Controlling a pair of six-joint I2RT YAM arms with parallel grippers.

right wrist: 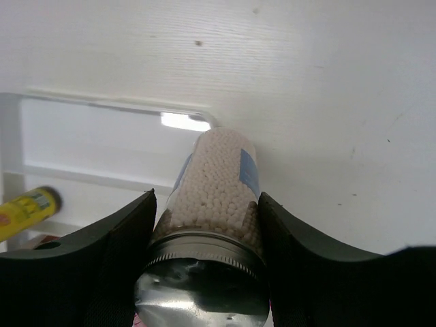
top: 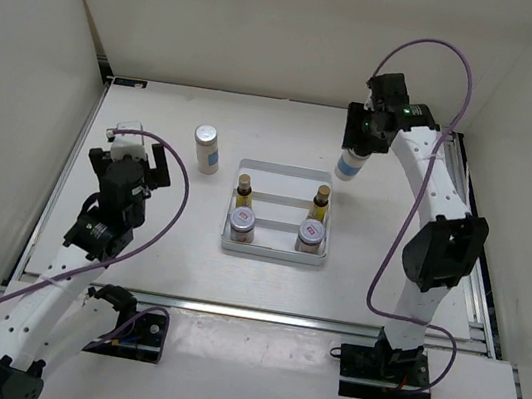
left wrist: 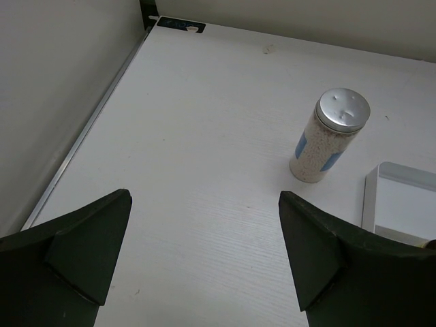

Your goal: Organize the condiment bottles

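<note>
Bottle of white beads (top: 349, 164) (right wrist: 218, 177), silver-capped and blue-banded, clamped just below the cap between the two fingers of the right hand (top: 357, 151) (right wrist: 206, 199). Tilted, base end pointing down toward the far right corner of the grey tray (top: 286, 170) (right wrist: 116, 105), just outside its rim. Cannot tell whether the base touches the tabletop (top: 263, 280) or hangs above it.

Second white bottle (top: 207, 150) (left wrist: 329, 139) of the same kind, upright on the tabletop, left of the tray's far left corner, near the rim but apart from it. Touched by neither hand.

Inside the tray, four more, all upright: left amber bottle (top: 244, 192) and right amber bottle (top: 321, 203), slim with yellow labels, set along the middle; left jar (top: 242, 223) and right jar (top: 311, 233), short with silver lids, in the near row, each directly in front of an amber one.

Left hand (top: 138, 147) (left wrist: 204, 197) spread wide with nothing between the fingers, over bare tabletop near the left wall, well apart from the second white bottle. Seen from the left wrist, that bottle ahead and to the right, with a corner of the tray (left wrist: 371, 197) beyond it at the right edge.
</note>
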